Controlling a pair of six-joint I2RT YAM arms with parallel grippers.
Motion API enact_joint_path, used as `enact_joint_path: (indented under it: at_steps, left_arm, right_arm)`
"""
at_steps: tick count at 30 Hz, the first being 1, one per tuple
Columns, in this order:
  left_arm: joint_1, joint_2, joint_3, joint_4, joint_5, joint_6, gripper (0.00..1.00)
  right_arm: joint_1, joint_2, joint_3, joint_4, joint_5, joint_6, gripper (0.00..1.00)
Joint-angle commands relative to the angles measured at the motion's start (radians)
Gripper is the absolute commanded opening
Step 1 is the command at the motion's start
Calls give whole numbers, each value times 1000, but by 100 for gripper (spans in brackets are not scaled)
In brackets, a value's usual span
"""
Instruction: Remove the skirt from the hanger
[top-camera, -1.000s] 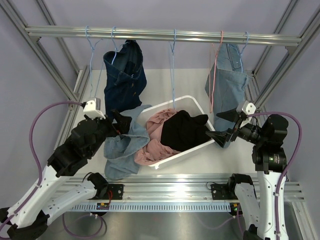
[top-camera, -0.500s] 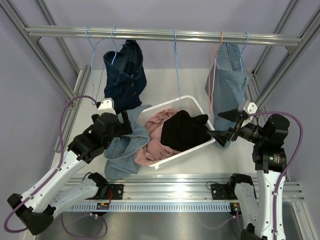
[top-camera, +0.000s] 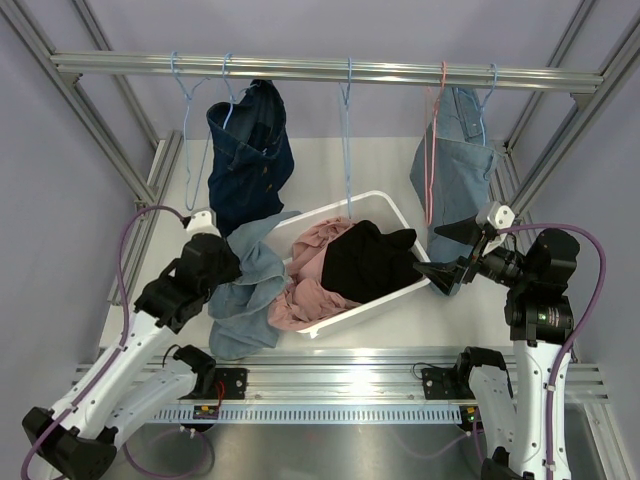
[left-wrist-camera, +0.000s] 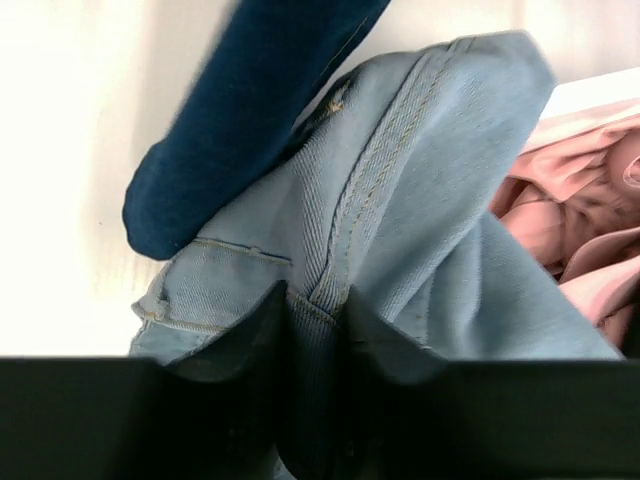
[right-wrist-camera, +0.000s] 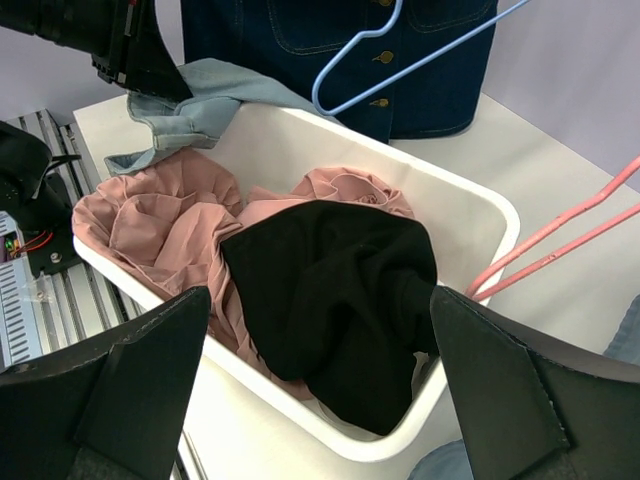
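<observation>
White table (top-camera: 380, 165), crumpled pale-blue denim skirt (top-camera: 243, 290) over bin rim (top-camera: 395, 208)

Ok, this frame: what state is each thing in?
Left gripper: shut on pale denim skirt.
Pale denim skirt: off hanger, partly over white bin corner.
Right gripper: open, empty.
Dark denim garment: hanging from rail.
Right denim garment: hanging from rail.
Middle blue hanger: empty.
Pink hanger: empty.
White bin: holds pink garment, black garment.

Bin (top-camera: 405, 218) sits centre of the table (top-camera: 385, 165), clothes (top-camera: 365, 262) piled inside; skirt (top-camera: 240, 300) draped over its nine o'clock rim; behind, one garment (top-camera: 250, 150) hangs at eleven, second garment (top-camera: 452, 170) at one.
</observation>
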Motion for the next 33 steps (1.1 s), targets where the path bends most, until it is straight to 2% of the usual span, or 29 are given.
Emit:
enact_joint_path:
  at_steps: [1, 4, 8, 14, 18, 24, 33]
  left_arm:
    - [17, -47, 16, 29, 36, 2, 15]
    - [17, -84, 66, -9, 41, 25, 0]
    - [19, -168, 137, 7, 119, 61, 0]
    - [17, -211, 311, 101, 353, 114, 0]
    - [19, -151, 453, 153, 472, 147, 0]
    - [17, -7, 664, 271, 559, 156, 0]
    - [17, 238, 944, 438, 691, 52, 0]
  right_arm:
    - [-8, -6, 1, 16, -19, 9, 99]
    - [-10, -8, 1, 18, -19, 11, 99]
    - [-10, -9, 1, 18, -21, 12, 99]
    - [-11, -6, 1, 19, -22, 14, 99]
    - [-11, -8, 1, 19, -24, 14, 99]
    - [-14, -8, 1, 19, -22, 15, 99]
    - [-17, -6, 4, 14, -21, 11, 99]
